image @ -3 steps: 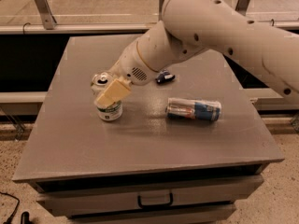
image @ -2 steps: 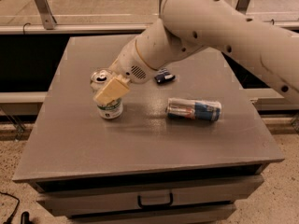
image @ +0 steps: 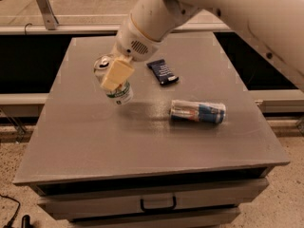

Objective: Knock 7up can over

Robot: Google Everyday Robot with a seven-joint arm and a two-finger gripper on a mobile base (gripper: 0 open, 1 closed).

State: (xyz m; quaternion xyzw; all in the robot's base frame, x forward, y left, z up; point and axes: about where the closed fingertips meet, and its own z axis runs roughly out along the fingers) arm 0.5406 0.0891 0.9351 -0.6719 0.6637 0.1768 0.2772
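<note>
Midway through lifting the can, by the look of it. Upper left of centre, held above a grey table (image: pixel 142 146): white-and-green 7up can (image: pixel 122 93), leaning with silver top toward the upper left, not yet flat. Closed around it: gripper (image: pixel 115 75), on a white arm reaching down from the upper right. Next, probably: tilt further, then let go. Clamped on the can, not merely touching. Right of centre: silver-and-blue can (image: pixel 197 112), lying flat. Above it: dark packet (image: pixel 162 72), label unreadable. Cut off at the top edge: the arm.
</note>
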